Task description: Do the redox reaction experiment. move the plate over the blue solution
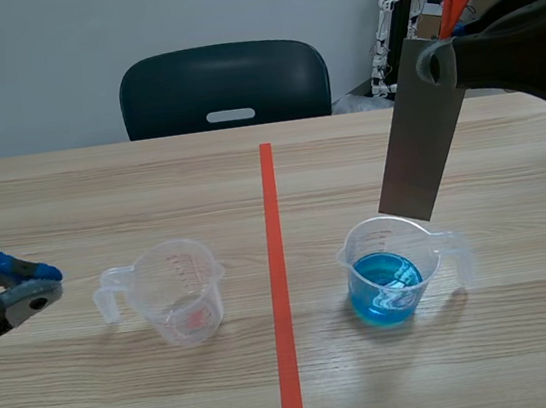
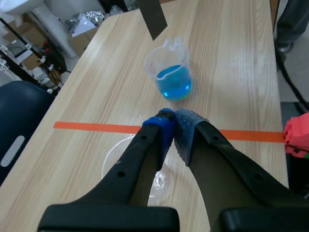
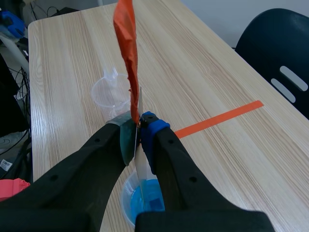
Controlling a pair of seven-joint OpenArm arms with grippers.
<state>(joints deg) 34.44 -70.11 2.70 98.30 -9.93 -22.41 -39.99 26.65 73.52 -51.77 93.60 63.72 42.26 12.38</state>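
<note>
A grey metal plate (image 1: pixel 420 139) with an orange strip (image 3: pixel 126 43) at its top hangs tilted from my right gripper (image 1: pixel 438 59), which is shut on its upper end. Its lower edge is just above the far rim of the clear beaker of blue solution (image 1: pixel 387 277), right of the tape line. From the right wrist the plate (image 3: pixel 142 170) shows edge-on over the blue beaker (image 3: pixel 146 198). My left gripper (image 1: pixel 50 282) is shut on nothing at the left, beside an empty clear beaker (image 1: pixel 176 293). In the left wrist view the blue beaker (image 2: pixel 172 77) and the plate's tip (image 2: pixel 152 18) lie ahead of that gripper (image 2: pixel 173 119).
An orange-red tape line (image 1: pixel 280 284) splits the table down the middle. A dark chair (image 1: pixel 224 87) stands behind the far edge. Equipment and cables are off the back right. A red object (image 2: pixel 297 137) sits beyond the table's edge.
</note>
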